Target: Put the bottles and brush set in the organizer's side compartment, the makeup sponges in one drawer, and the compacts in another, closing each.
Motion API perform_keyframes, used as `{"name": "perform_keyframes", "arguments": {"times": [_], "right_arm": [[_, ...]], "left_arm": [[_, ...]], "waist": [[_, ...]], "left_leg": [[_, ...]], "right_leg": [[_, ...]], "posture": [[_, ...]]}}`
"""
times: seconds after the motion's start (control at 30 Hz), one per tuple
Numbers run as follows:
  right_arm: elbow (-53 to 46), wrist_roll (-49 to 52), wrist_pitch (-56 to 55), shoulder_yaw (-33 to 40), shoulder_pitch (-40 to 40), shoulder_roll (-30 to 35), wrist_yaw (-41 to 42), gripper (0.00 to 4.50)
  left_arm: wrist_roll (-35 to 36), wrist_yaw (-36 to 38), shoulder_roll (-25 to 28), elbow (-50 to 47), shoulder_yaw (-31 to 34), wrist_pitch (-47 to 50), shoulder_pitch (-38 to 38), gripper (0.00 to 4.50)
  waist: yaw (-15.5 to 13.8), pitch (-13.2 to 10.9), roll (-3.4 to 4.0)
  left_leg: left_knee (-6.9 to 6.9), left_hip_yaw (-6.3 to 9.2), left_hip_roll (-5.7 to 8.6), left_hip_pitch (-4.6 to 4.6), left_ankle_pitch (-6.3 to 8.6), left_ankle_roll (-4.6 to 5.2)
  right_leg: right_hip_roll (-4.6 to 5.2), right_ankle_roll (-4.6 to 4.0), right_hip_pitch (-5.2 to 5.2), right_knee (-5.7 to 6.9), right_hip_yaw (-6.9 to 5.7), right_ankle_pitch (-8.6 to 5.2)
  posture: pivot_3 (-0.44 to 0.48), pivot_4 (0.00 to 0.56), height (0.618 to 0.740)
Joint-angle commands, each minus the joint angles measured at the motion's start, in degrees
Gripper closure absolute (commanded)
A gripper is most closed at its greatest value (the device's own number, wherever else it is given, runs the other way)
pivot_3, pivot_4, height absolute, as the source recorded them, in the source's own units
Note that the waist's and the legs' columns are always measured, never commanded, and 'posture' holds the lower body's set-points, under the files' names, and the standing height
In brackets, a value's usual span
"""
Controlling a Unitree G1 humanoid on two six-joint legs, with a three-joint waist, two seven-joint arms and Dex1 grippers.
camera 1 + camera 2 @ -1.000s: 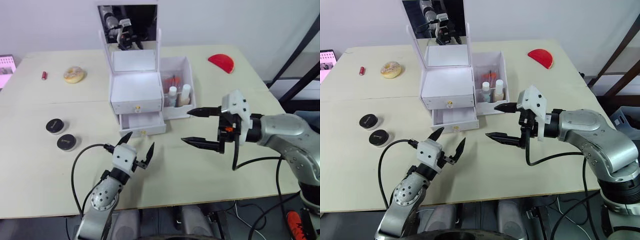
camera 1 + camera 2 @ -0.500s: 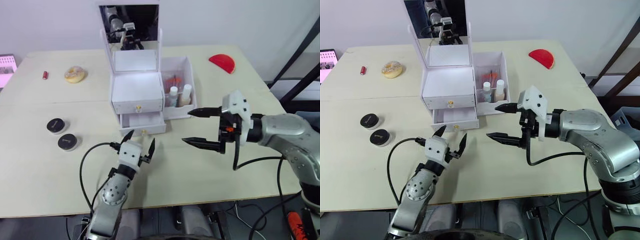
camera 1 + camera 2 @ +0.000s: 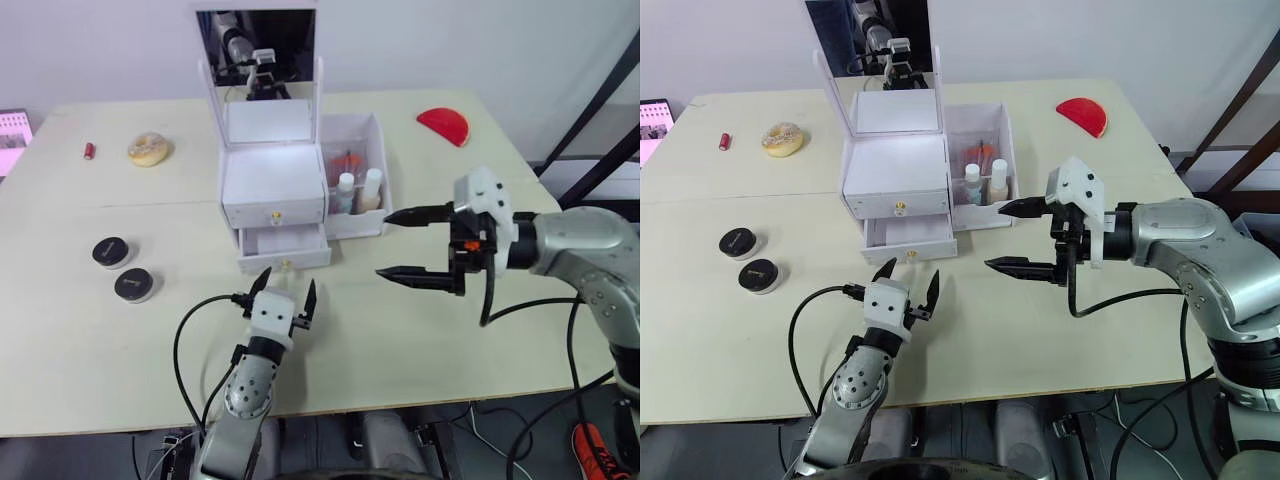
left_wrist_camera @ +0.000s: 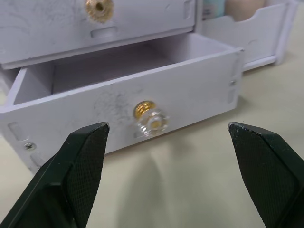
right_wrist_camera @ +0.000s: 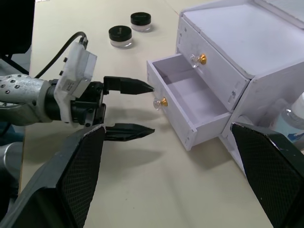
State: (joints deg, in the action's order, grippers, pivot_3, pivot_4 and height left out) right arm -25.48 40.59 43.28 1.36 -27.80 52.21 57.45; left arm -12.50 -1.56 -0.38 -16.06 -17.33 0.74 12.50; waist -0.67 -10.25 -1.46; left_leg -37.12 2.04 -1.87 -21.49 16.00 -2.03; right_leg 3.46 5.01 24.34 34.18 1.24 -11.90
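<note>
Left gripper (image 3: 285, 290) hovering before lower drawer (image 3: 284, 246), fingers spread wide, empty; right gripper (image 3: 408, 243) hanging beside organizer (image 3: 290, 170), also wide.

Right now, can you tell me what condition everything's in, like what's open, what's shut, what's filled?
Lower drawer: pulled out, empty.
Upper drawer: shut.
Mirror lid: raised upright.
Side compartment: holds two bottles, upright.
Two compacts: lids on, on the table.
Left gripper: open, empty, facing the lower drawer's knob.
Right gripper: open, empty.
</note>
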Motion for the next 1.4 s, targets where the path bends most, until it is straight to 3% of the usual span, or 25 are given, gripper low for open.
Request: {"name": "perform_keyframes", "arguments": {"times": [0.03, 0.07, 0.13, 0.33, 0.83, 0.97, 1.17, 1.4], "right_arm": [[-1.0, -0.1, -0.9, 1.1, -1.1, -0.2, 0.0, 0.00], [-1.2, 0.0, -0.8, 1.1, -1.0, -0.2, -0.2, 0.00], [-1.4, 0.1, -0.7, 1.2, -0.9, -0.3, -0.4, 0.00], [-1.7, 0.3, -0.6, 1.1, -0.6, -0.5, -0.8, 0.00], [-1.9, -0.3, -1.1, 0.8, -0.3, -1.5, -1.0, 0.00], [-2.0, -0.2, -1.1, 0.7, -0.3, -1.6, -1.0, 0.00], [-1.9, -0.1, -1.1, 0.6, -0.3, -1.5, -0.7, 0.00], [-1.6, -0.4, -1.2, 0.4, -0.6, -1.4, -0.4, 0.00]], "left_arm": [[-0.4, -0.5, -0.4, -0.5, -0.1, -1.4, -1.3, 0.28], [-0.2, -0.5, -0.5, -0.3, 0.0, -1.6, -1.5, 0.28], [0.0, -0.4, -0.5, -0.1, 0.0, -1.8, -1.7, 1.13], [0.1, -0.2, -0.3, 0.2, -0.2, -3.2, -2.3, 4.37], [-0.4, -0.2, 0.9, -0.5, 0.6, -3.8, -2.2, 4.48], [0.0, -0.4, 0.8, -0.3, 0.5, -3.7, -2.1, 3.27], [-0.1, -1.1, 0.3, 1.5, 0.7, -4.1, -3.0, 0.11], [0.1, -2.2, -0.4, 4.9, 1.4, -5.0, -5.5, 0.11]], "waist": [[0.0, 0.0, 0.00], [0.0, 0.0, 0.00], [0.0, 0.0, 0.00], [0.0, 0.0, 0.00], [0.0, 0.0, 0.01], [0.0, 0.0, 0.01], [0.0, 0.0, 0.01], [-0.1, 0.0, 0.02]], "left_leg": [[0.00, 0.00, 0.00, 0.00, 0.01, 0.02], [-0.01, 0.00, 0.00, 0.00, 0.01, 0.02], [-0.03, 0.00, 0.00, 0.00, 0.01, 0.02], [-0.03, 0.00, 0.00, 0.01, 0.01, 0.02], [-0.05, -0.01, 0.00, 0.01, 0.01, 0.02], [-0.05, -0.01, 0.00, 0.02, 0.01, 0.02], [-0.05, -0.01, 0.00, 0.01, 0.01, 0.02], [-0.06, -0.01, 0.00, 0.01, 0.01, 0.02]], "right_leg": [[0.00, -0.01, 0.00, 0.00, 0.00, 0.01], [0.00, -0.01, 0.00, 0.00, 0.00, 0.01], [0.00, -0.01, 0.00, 0.00, 0.00, 0.00], [0.00, 0.00, -0.01, 0.00, 0.00, 0.00], [0.00, -0.01, -0.01, 0.03, 0.01, 0.01], [0.00, -0.01, -0.01, 0.03, 0.01, 0.01], [0.00, -0.01, -0.01, 0.03, 0.01, 0.01], [0.00, -0.05, -0.01, 0.04, 0.01, 0.03]], "posture": [[0.000, 0.150, 0.739], [0.000, 0.150, 0.739], [0.000, 0.150, 0.739], [0.000, 0.150, 0.739], [0.000, 0.150, 0.739], [0.000, 0.150, 0.739], [0.000, 0.150, 0.739], [0.000, 0.150, 0.739]]}}
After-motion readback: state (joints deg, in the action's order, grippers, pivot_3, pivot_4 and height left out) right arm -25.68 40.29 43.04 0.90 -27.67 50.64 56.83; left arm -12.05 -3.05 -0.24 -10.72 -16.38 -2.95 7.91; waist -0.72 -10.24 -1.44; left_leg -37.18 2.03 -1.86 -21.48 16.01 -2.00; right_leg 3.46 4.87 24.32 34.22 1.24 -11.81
